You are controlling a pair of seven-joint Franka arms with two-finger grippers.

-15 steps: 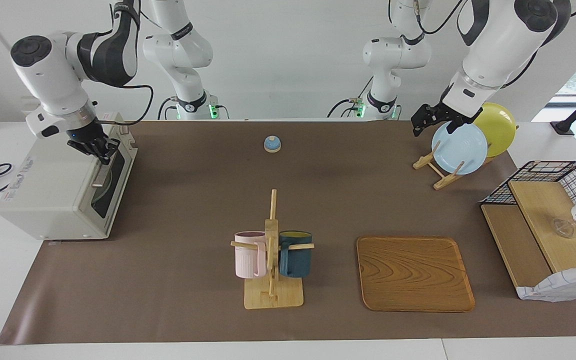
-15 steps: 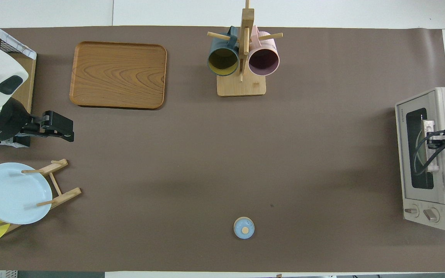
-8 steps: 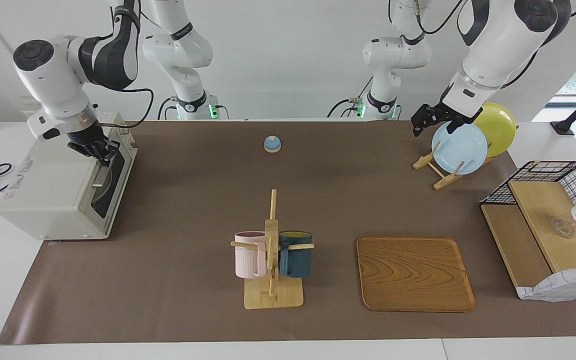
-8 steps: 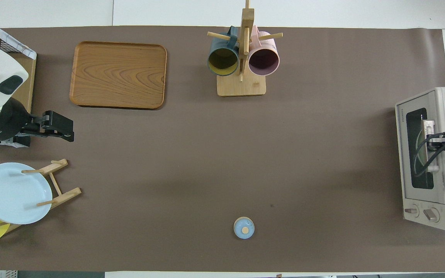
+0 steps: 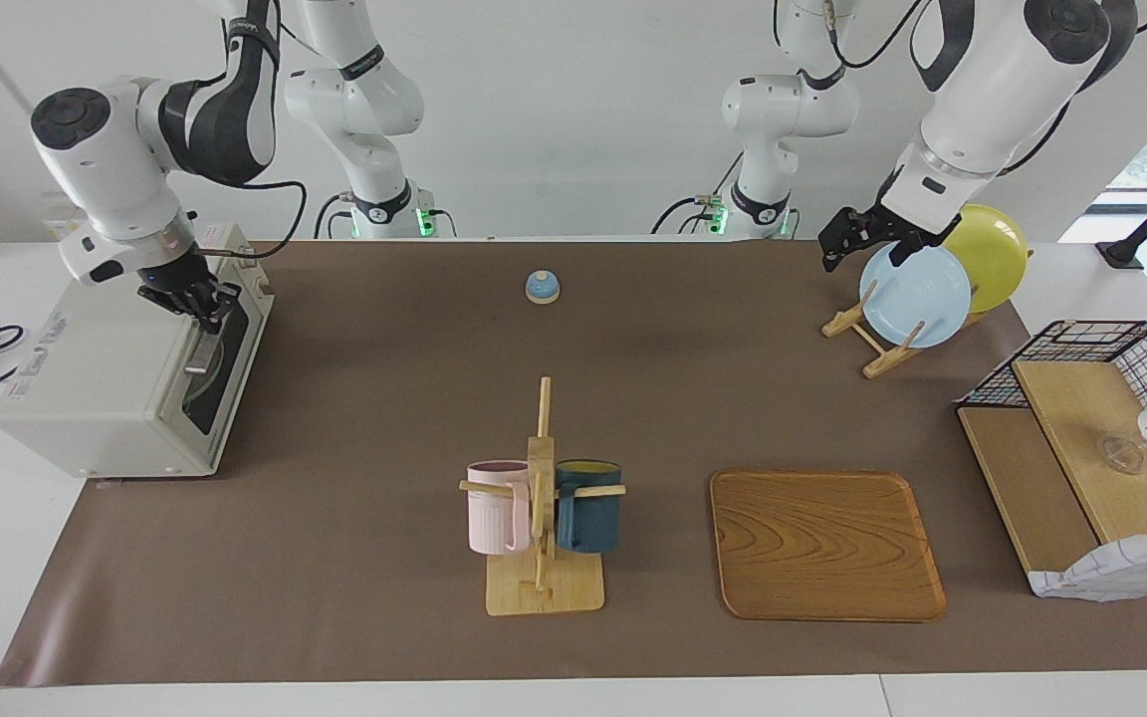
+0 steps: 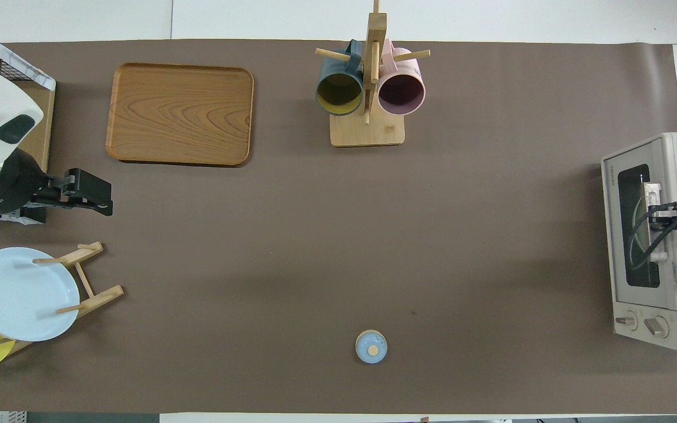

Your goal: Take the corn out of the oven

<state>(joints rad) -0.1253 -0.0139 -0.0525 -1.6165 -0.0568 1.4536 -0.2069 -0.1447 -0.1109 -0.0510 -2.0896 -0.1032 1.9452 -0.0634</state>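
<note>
The oven [image 5: 125,373] sits at the right arm's end of the bench [image 5: 384,398], its glass door [image 6: 636,226] facing the middle of the bench so that an arm can pull the door down and reach in from the open side. The door is shut.

The right end effector [image 5: 207,311] is at the bar handle [image 5: 201,344] along the door's top edge, coming down from above the oven roof. Its fingertips are together; from the facing view they appear pinched at or on the bar, though actual contact cannot be confirmed. Judgement: the step in hand is opening the door, and a grip at the top edge gives the longest lever about the hinge at the door's foot.

The corn is not visible in either view. A pale rounded shape shows through the window, but what it is cannot be told. If the corn is in the oven, it is behind the shut door, so the task is at an early stage.

The left end effector [image 5: 857,239] waits with fingers apart, held up just beside the blue plate [image 5: 915,295] in the wooden plate rack [image 5: 867,339], which also carries a yellow plate [image 5: 992,254]. Waiting at its own end keeps it out of the right arm's path.

The wooden tray [image 5: 825,545] lies bare, farther from the robots than the plate rack; judgement: a plausible landing place for the corn. The mug stand [image 5: 542,508] and small bell [image 5: 542,287] are well apart from the oven and play no part.

Risk: a pinch on the bar may slip as the door swings.
</note>
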